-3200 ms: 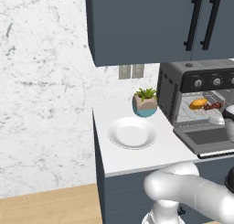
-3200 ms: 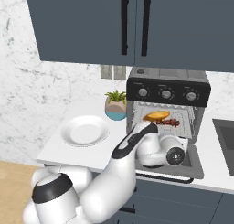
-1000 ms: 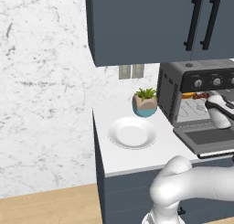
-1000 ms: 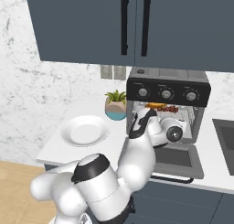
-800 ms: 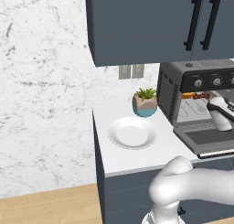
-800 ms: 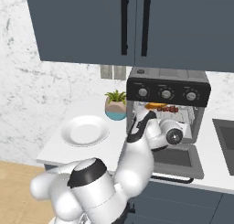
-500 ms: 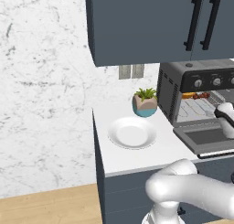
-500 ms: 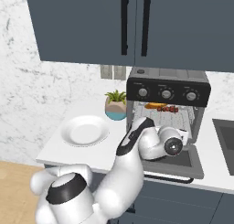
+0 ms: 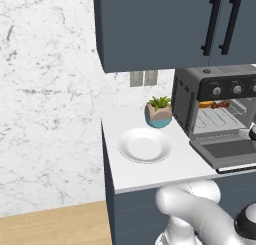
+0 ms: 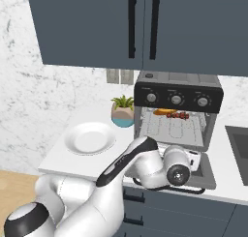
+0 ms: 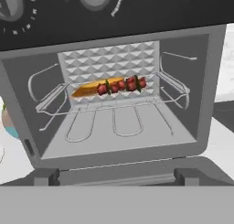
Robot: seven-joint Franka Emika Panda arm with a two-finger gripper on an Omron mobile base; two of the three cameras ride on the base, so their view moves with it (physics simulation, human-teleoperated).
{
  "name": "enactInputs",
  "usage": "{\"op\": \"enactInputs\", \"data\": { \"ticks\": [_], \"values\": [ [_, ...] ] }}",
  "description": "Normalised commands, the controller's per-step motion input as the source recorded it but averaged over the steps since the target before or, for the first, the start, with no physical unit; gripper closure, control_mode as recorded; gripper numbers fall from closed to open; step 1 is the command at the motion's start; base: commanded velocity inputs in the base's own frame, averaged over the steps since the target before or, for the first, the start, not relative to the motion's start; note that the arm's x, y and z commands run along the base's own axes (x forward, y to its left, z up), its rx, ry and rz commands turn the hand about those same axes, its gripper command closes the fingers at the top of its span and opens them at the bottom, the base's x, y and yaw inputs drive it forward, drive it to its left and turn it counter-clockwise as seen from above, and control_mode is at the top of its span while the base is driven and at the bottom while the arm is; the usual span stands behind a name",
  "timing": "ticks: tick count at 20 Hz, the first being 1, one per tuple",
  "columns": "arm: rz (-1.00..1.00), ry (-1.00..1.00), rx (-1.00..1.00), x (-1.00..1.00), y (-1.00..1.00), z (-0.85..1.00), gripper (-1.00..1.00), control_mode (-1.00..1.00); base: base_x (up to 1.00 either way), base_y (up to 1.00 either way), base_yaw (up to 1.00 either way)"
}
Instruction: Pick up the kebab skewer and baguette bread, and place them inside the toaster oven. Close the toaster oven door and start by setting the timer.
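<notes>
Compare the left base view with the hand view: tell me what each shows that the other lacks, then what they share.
Left base view alone: the white plate, the wall cabinets and the wood floor.
Hand view alone: a close look into the oven, with the skewer lying in front of the bread at the back of the wire rack.
Both: the potted plant, the toaster oven, its knobs and its door dropped open.

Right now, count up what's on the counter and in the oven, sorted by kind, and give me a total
Food: 2, the baguette bread and kebab skewer, both on the rack.
Appliances: 1, the toaster oven, door down.
Dishes: 1, a white plate.
Plants: 1, a potted plant.
Total: 5
</notes>
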Motion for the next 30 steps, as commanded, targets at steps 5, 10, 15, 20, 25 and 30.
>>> {"op": "enactInputs", "data": {
  "ticks": [5,10,15,20,25,30],
  "values": [
    [0.01,0.0,0.0,-0.9,-0.18,-0.07,-1.0,-1.0,0.0,0.0,0.0],
    [0.05,0.0,0.0,-0.69,-0.26,-0.28,-1.0,-1.0,0.0,0.0,0.0],
    [0.07,0.0,0.0,-0.53,-0.18,-0.28,-1.0,-1.0,0.0,0.0,0.0],
    [0.05,0.0,0.0,-0.31,-0.07,-0.26,-1.0,-1.0,0.0,0.0,0.0],
    [0.05,-0.03,0.0,-0.07,-0.16,-0.31,-1.0,-1.0,0.0,0.0,0.0],
    [0.09,-0.05,0.02,-0.02,-0.46,-0.2,-1.0,-1.0,0.0,0.0,0.0]
  ]
}}
